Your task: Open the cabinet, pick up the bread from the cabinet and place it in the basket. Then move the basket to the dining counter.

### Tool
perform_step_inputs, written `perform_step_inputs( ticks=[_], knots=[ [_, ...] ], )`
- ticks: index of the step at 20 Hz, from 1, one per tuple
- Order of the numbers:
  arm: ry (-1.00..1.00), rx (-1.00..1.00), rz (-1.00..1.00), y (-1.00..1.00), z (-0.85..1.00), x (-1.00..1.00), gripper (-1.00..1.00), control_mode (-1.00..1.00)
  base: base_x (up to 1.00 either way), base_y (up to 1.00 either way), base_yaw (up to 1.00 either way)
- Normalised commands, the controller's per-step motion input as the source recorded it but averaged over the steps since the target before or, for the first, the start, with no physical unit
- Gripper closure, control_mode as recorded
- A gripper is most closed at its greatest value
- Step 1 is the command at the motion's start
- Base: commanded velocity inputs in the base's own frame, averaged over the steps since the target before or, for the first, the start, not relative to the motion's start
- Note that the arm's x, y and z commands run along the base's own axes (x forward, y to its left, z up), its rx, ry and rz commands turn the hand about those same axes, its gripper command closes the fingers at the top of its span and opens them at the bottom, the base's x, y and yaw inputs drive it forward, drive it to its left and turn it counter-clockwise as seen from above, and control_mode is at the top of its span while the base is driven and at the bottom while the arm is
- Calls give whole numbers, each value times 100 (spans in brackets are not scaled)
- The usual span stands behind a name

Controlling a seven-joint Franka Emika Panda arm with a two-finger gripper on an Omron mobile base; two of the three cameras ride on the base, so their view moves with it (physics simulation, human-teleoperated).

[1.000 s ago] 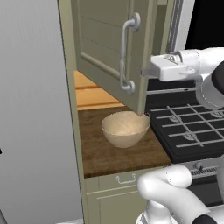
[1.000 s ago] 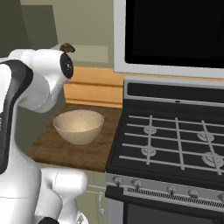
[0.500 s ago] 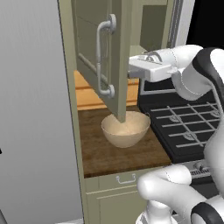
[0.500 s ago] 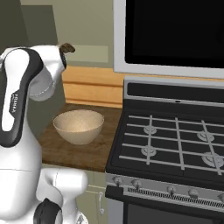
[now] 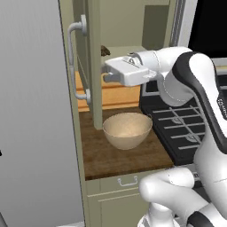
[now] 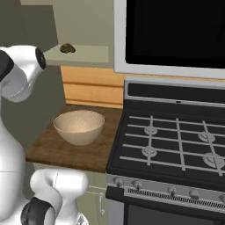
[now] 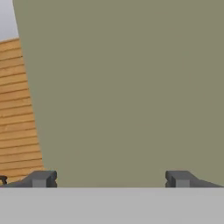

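The cabinet door (image 5: 92, 66) stands swung out, its silver bar handle (image 5: 76, 62) on the outer face. The bread (image 5: 105, 50), a small dark lump, lies on the shelf (image 6: 88, 54) inside and shows again as the bread (image 6: 67, 48). My gripper (image 5: 105, 75) is open, right against the door's inner face and level with the shelf. In the hand view the gripper (image 7: 111, 179) has its fingertips (image 7: 41, 178) wide apart before that green panel (image 7: 131, 87), with nothing between them. The tan basket (image 5: 127, 129) sits below on the short wood top; basket (image 6: 79, 126). The dining counter is out of view.
A black gas stove (image 6: 176, 140) adjoins the wood top (image 5: 115, 155) on the right, with a dark microwave (image 6: 176, 30) above it. Orange planks (image 6: 92, 90) back the counter. A tall grey panel (image 5: 31, 111) stands left of the door. A low drawer handle (image 5: 128, 181) shows below.
The cabinet door has swung further open to the left, and my hand has moved left with it against its inner face. The jaws stay open. The basket has not moved.
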Motion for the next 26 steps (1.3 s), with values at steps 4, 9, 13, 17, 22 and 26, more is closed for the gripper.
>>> perform_step_inputs(
  ticks=[4, 9, 13, 17, 22, 26],
  knots=[
    [0, 0, -9, -51, 9, 2, -100, -100, 0, 0, 0],
    [5, 0, -12, -100, 11, -8, -100, -100, 0, 0, 0],
    [11, 0, -29, -90, 4, 0, -100, -100, 0, 0, 0],
    [27, -9, -49, -41, 5, 2, -100, -100, 0, 0, 0],
    [23, -19, -29, -30, 0, 0, -100, -100, 0, 0, 0],
    [13, -22, -16, -19, 0, 2, -100, -100, 0, 0, 0]
  ],
)
